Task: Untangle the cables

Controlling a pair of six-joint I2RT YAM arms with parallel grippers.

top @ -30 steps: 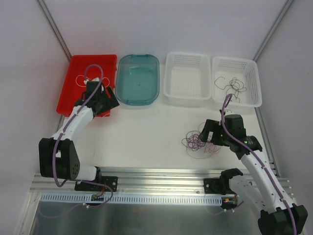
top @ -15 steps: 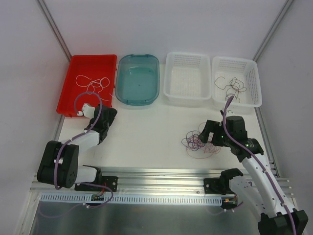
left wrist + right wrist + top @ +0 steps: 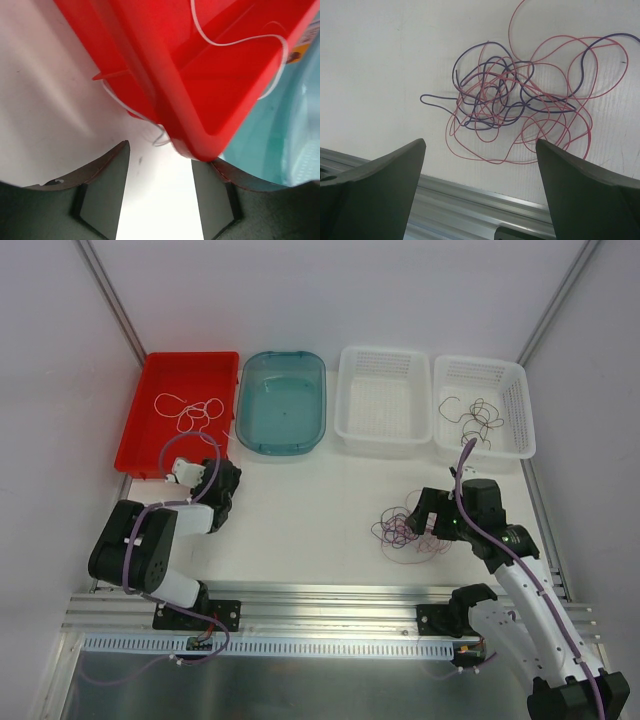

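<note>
We see the red tray (image 3: 200,100) cut off, left gripper (image 3: 160,152) gaping empty; the cables (image 3: 520,95) lie just ahead of the right gripper (image 3: 480,142), jaws parted.

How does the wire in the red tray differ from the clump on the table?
Colour: the tray wire is white; the clump is pink-red and dark purple strands.
Tangle: the tray wire lies in a few loose loops; the clump is many strands crossing in a knot.
Place: the tray wire sits in the red tray; the clump lies on the table.
Both are thin, curly wire.
</note>
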